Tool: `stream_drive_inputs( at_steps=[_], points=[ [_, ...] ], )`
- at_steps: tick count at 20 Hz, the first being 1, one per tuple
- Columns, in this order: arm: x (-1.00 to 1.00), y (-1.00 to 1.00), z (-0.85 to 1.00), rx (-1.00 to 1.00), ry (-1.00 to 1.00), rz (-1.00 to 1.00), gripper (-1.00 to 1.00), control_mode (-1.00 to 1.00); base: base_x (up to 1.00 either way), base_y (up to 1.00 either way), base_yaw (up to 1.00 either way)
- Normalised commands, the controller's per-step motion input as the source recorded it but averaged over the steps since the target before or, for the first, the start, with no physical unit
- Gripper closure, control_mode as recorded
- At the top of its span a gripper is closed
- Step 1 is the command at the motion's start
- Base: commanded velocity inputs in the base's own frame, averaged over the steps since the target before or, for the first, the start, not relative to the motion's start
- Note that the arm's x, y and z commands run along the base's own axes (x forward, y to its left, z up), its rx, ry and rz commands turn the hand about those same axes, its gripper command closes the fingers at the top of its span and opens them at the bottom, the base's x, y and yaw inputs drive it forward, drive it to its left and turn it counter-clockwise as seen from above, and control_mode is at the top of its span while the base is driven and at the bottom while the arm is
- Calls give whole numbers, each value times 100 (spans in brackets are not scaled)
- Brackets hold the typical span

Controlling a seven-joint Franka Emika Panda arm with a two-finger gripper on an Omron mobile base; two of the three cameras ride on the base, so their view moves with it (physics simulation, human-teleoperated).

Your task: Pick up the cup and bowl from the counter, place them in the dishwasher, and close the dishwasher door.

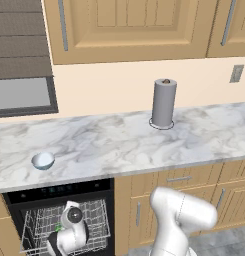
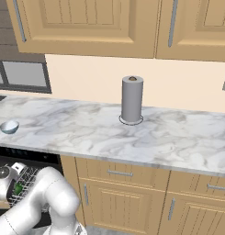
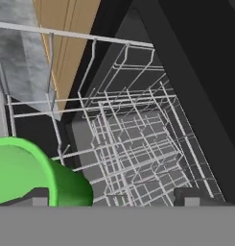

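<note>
The pincer (image 3: 111,194) hangs low inside the open dishwasher (image 1: 59,192), just above the white wire rack (image 3: 133,144). In the hand view its two dark fingertips (image 3: 35,196) stand wide apart at the bottom edge, so the jaws are open and clamp nothing. The cup (image 3: 35,170), bright green, lies against the left fingertip at about 8 o'clock in that view, its rim tipped sideways; whether it rests on the rack wires or still leans on the finger cannot be told. In the left base view a sliver of the same green shows at 9 o'clock of the hand, down among the rack wires, and in the right base view a green patch shows at 4 o'clock of the wrist.

The rack spreads from the pincer toward 1 o'clock in the hand view, with black dishwasher walls around it and a strip of tan cabinet (image 3: 66,43) at 11 o'clock.

Above the dishwasher the dark control strip sits under the edge of the worktop (image 1: 119,145), a white marble slab with grey veins. The bowl (image 1: 43,160), small and pale, stands upright on the worktop near its front edge, at about 11 o'clock from the hand in the left base view and well apart from it. A tall grey paper-towel roll (image 1: 164,102) stands farther back, at 2 o'clock, near the wall.
</note>
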Motion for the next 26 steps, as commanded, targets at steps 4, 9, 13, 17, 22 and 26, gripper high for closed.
stream_drive_inputs(
  at_steps=[4,9,13,17,22,26],
  points=[
    [0,6,-7,0,0,1,-100,-100,0,0,0],
    [11,0,-3,-8,0,0,-100,-100,0,0,0],
    [17,0,-4,-29,-1,0,-100,-100,0,0,0],
    [18,0,-28,-27,-3,0,-100,-100,0,0,0],
    [1,5,-58,-8,-4,0,-100,-100,0,0,0],
    [4,0,-13,17,-9,0,-100,-100,0,0,0]
  ],
)
